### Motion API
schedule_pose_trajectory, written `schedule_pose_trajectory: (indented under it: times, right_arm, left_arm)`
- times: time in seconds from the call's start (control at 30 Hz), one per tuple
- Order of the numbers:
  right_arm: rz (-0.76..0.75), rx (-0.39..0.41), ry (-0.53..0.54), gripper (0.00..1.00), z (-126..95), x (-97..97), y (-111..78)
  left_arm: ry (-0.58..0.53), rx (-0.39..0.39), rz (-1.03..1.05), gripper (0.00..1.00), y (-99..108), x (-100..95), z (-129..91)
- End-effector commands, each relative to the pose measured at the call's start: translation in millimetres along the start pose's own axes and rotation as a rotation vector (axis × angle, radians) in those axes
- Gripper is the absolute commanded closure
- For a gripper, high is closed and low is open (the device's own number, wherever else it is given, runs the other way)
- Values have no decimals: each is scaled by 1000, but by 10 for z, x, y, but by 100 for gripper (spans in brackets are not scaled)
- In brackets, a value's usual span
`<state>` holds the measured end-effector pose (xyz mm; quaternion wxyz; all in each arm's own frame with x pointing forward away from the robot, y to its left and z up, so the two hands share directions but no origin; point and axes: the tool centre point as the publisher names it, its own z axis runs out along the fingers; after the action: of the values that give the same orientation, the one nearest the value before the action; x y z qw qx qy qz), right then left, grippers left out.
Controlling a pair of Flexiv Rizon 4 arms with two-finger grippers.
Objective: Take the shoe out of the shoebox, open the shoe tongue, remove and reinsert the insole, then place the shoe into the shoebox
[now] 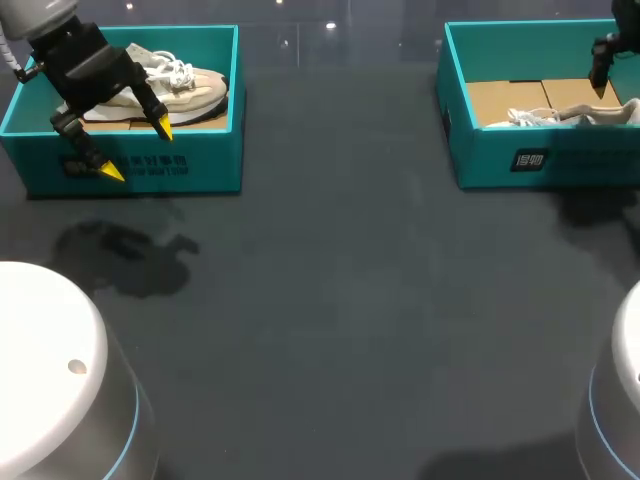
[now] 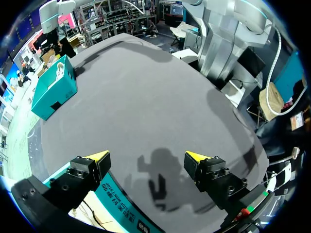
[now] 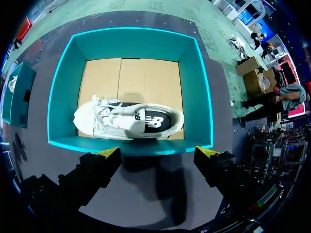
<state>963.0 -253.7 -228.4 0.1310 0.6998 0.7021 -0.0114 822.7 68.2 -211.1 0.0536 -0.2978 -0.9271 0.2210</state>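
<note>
The right hand (image 3: 158, 153), closest in its own wrist view, hangs open and empty, with its two yellow-tipped fingers spread wide above the near wall of a teal box (image 3: 131, 41). A white shoe (image 3: 129, 121) lies just ahead of the fingers, on the box's cardboard floor and tight against that near wall. Its long axis runs the same way as the line from one fingertip to the other, so the fingers span its length, not its width. I judge that a turn of the wrist and a short drop past the wall would be needed to pinch it across. The shoe stands on its sole. Well apart across the dark surface (image 1: 340, 280), the left hand (image 1: 138, 152) is likewise open and empty over the front wall of a second teal box (image 1: 200, 165). That box holds a pale shoe (image 1: 170, 85) lying lengthwise along the wall. Neither shoe is out yet.
</note>
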Motion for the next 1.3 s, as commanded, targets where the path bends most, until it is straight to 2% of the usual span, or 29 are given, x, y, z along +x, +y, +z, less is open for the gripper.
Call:
schedule_pose_trajectory:
  times: [0.03, 0.2, 0.47, 0.8, 1.0, 1.27, 1.3]
  right_arm:
    - [10, -21, -13, 0, -254, 197, -302]
    - [43, 17, -16, 0, -311, 394, -545]
    - [60, 26, -2, 0, -398, 621, -915]
    - [-14, 23, 38, 0, -386, 712, -1338]
    - [-57, 26, 55, 0, -340, 771, -1729]
    - [-57, 26, 55, 0, -340, 771, -1729]
    - [-57, 26, 55, 0, -340, 771, -1729]
  left_arm:
    - [2, -2, 0, 0, 2, 4, -6]
    - [2, -2, 0, 0, 2, 4, -6]
    - [2, -2, 0, 0, 2, 4, -6]
    - [2, -2, 0, 0, 2, 4, -6]
    - [2, -2, 0, 0, 2, 4, -6]
    - [2, -2, 0, 0, 2, 4, -6]
    - [1, -28, -35, 0, 10, -14, 24]
